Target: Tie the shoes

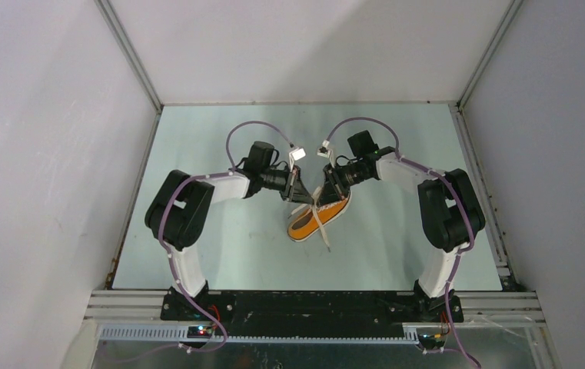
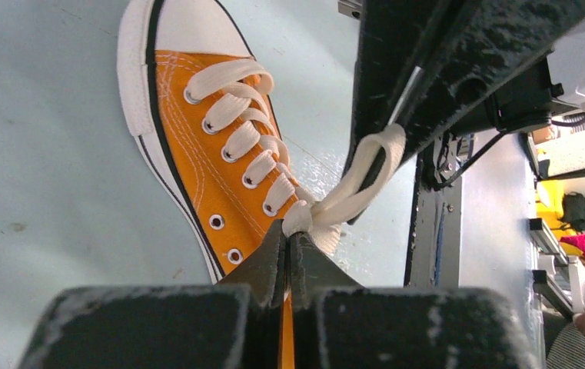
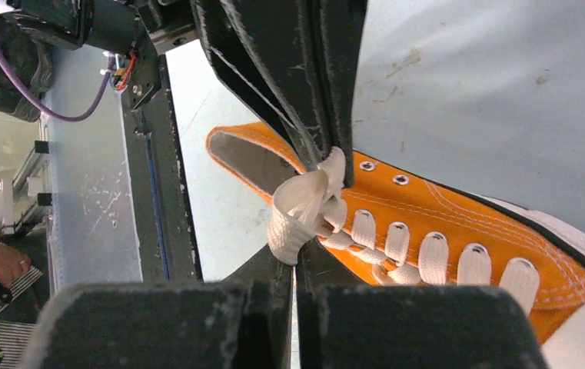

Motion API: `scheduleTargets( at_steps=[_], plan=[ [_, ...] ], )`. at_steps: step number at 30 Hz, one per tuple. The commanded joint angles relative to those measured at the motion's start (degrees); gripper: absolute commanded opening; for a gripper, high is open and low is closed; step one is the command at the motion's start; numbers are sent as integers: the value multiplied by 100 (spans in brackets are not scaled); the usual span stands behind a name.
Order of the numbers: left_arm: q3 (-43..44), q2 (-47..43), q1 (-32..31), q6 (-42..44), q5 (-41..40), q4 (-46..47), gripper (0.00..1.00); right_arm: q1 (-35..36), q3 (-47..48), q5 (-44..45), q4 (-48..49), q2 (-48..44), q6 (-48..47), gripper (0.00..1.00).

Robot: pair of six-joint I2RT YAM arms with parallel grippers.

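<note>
Near the middle of the bench (image 1: 220,254), between the two hands, lies the shoe (image 1: 314,221). From above, its far end is hidden under the hands, so I cannot tell there which end is the toe. From the left wrist, the heel is hidden behind that hand's own black fingers. From the right wrist, the toe runs out of the picture at the side. The knot is a small white bunch. How the laces (image 1: 324,234) cross inside it is too hard to make out.

The shoe is orange cloth with white stitching. It has a white rubber toe, a white rim round the sole and a thin black line along that rim. Flat white laces zigzag up the front through metal holes. Two holes at the top of one side have no lace in them. One loose lace end trails off the shoe onto the bench, toward the near edge.

I count one shoe, two hands and two arms. The left hand (image 1: 297,189) is pinched tight on the laces right at the knot. The right hand (image 1: 328,187) is pinched tight on a loop of the laces just beside it. The left arm (image 1: 189,211) and the right arm (image 1: 443,207) bend in from each side.
</note>
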Motion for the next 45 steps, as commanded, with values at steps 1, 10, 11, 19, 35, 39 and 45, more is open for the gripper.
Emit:
scheduleTargets(
  at_steps=[1, 10, 11, 19, 35, 39, 45],
  plan=[
    [-46, -100, -85, -215, -536, 511, 0, 20, 26, -431, -30, -40, 20, 0],
    [-561, 104, -153, -1817, -219, 2714, 0, 123, 26, 53, 115, 2, 377, 0],
    [-669, 132, -158, -2042, -128, 2917, 0, 129, 16, 108, 182, 11, 426, 0],
    [-1110, 441, -162, -3054, 146, 4592, 0, 44, 3, 245, -70, -128, 488, 21],
    [-1141, 500, -162, -2717, -3, 4230, 0, -530, 143, 940, -679, -266, -476, 26],
    [-1185, 407, -155, -2500, 6, 3976, 0, -251, 270, 768, -595, -130, -626, 28],
    [-1220, 342, -124, -2403, 54, 3867, 0, -14, 273, 708, -533, -80, -854, 30]
  ],
)
